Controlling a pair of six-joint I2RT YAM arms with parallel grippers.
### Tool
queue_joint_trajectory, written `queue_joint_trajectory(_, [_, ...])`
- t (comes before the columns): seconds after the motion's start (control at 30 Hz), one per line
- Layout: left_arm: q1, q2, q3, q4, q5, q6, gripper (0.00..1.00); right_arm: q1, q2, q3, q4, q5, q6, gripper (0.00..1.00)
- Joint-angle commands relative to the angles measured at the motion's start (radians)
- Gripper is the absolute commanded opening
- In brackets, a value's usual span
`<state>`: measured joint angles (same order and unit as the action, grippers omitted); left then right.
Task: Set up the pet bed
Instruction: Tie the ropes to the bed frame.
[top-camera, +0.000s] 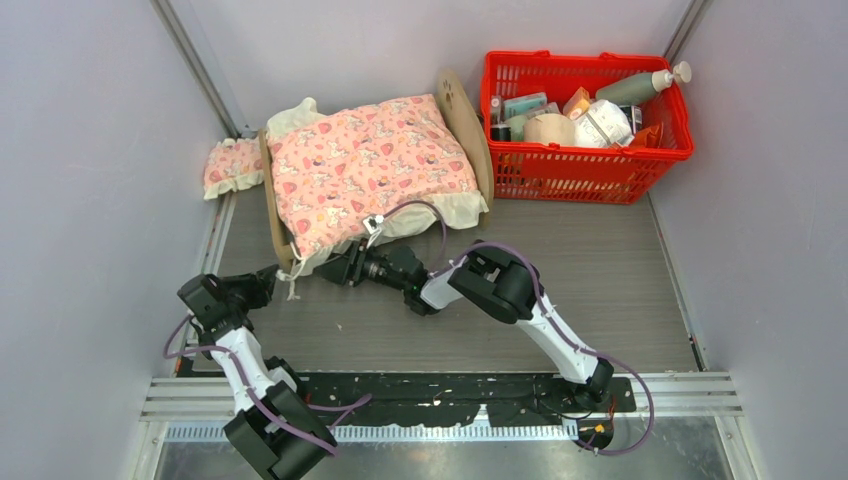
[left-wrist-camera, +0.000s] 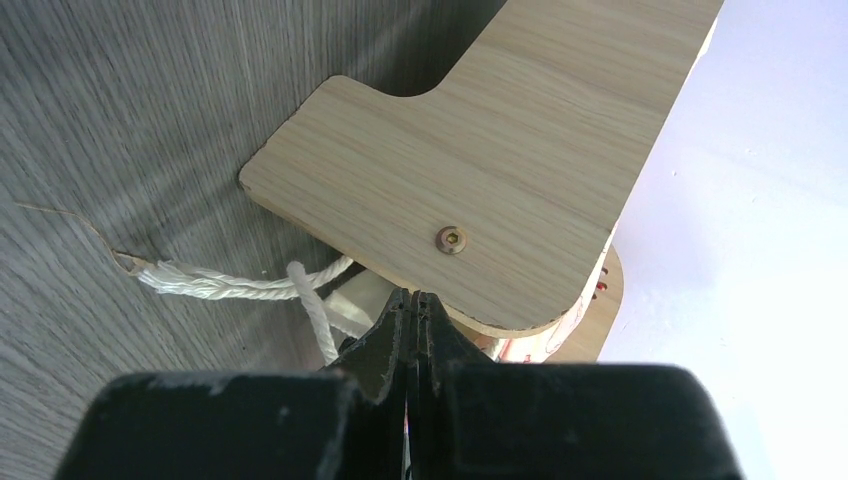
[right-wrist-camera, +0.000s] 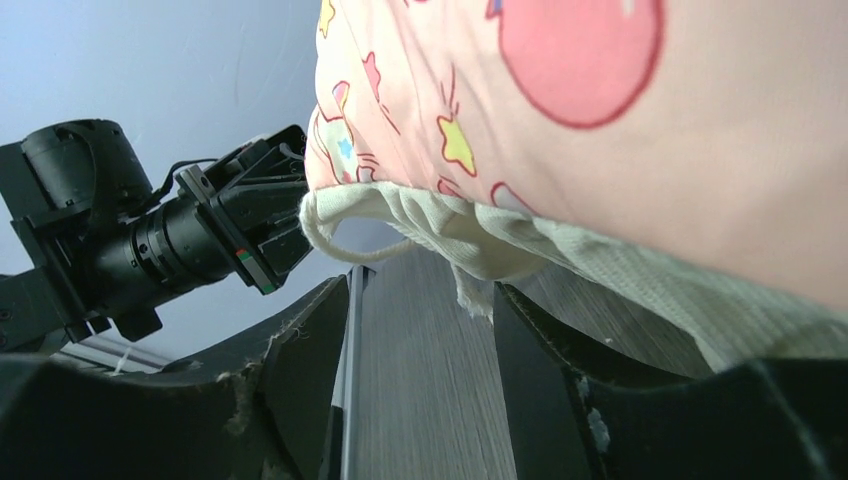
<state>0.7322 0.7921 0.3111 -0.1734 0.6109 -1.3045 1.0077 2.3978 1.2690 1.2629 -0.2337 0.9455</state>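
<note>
Blanket (top-camera: 370, 165) is lying spread over the pet bed (top-camera: 463, 118), which is sitting far left on the table (top-camera: 560, 290) beside the red basket (top-camera: 570, 175) — so mostly done, I judge. Pillow (top-camera: 232, 165) is lying off it by the wall, probably the step left. Right gripper (right-wrist-camera: 420, 290) is holding its jaws apart at the blanket's frill — left gripper (left-wrist-camera: 412, 300) is pressing shut on nothing visible at the bed's foot end.

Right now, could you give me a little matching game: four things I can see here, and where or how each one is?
Things:
1. pink blanket
2. small pink pillow
3. red basket
4. left gripper

Descriptions:
A. in the far right corner
B. shut, close to the pet bed's wooden end board
C. spread over the pet bed
D. lying just left of the pet bed

Pairs: 1-C, 2-D, 3-A, 4-B
</note>
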Motion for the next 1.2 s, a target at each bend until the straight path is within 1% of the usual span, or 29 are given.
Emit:
queue_joint_trajectory(0.0, [-0.001, -0.011, 0.026, 0.014, -0.013, 0.005, 0.0, 0.007, -0.025, 0.022, -0.046, 0.104, 0.072, 0.63])
queue_joint_trajectory(0.03, [-0.001, -0.013, 0.028, 0.008, -0.019, 0.005, 0.0, 0.009, -0.022, 0.033, -0.049, 0.111, 0.073, 0.66])
queue_joint_trajectory(0.1, [-0.001, -0.019, 0.027, 0.005, -0.03, 0.0, 0.0, 0.014, -0.007, 0.051, -0.051, 0.132, 0.071, 0.68])
queue_joint_trajectory(0.27, [-0.001, -0.023, 0.022, 0.002, -0.039, -0.01, 0.0, 0.019, 0.027, 0.098, -0.067, 0.152, 0.082, 0.7])
queue_joint_trajectory(0.37, [-0.001, -0.02, 0.02, 0.002, -0.043, -0.011, 0.0, 0.029, -0.017, 0.065, -0.149, 0.193, 0.073, 0.7])
queue_joint_trajectory(0.5, [-0.001, -0.021, 0.02, 0.004, -0.044, -0.014, 0.0, 0.06, -0.09, -0.01, -0.234, 0.299, 0.063, 0.7])
queue_joint_trajectory(0.6, [-0.001, -0.025, 0.019, 0.005, -0.044, -0.017, 0.0, 0.077, -0.104, -0.015, -0.284, 0.326, 0.055, 0.71])
queue_joint_trajectory(0.7, [-0.001, -0.034, 0.016, -0.004, -0.045, -0.018, 0.0, 0.082, -0.091, -0.011, -0.267, 0.367, 0.062, 0.73])
queue_joint_trajectory(0.73, [-0.001, -0.038, 0.016, -0.007, -0.046, -0.018, 0.0, 0.081, -0.072, 0.002, -0.231, 0.368, 0.062, 0.73])
queue_joint_trajectory(0.83, [-0.001, -0.042, 0.015, -0.016, -0.051, -0.021, 0.0, 0.069, -0.028, 0.041, -0.155, 0.348, 0.066, 0.73])
queue_joint_trajectory(0.97, [-0.001, -0.045, 0.016, -0.02, -0.058, -0.036, 0.0, 0.062, 0.022, 0.11, -0.137, 0.324, 0.065, 0.73])
queue_joint_trajectory(1.07, [-0.001, -0.052, 0.025, -0.046, -0.075, -0.035, 0.0, 0.058, 0.032, 0.14, -0.132, 0.302, 0.034, 0.71])
queue_joint_trajectory(1.13, [-0.001, -0.055, 0.027, -0.053, -0.095, -0.04, 0.0, 0.054, 0.034, 0.14, -0.129, 0.296, 0.033, 0.64])
queue_joint_trajectory(1.17, [-0.001, -0.055, 0.028, -0.053, -0.106, -0.043, 0.0, 0.052, 0.032, 0.132, -0.125, 0.297, 0.035, 0.54])
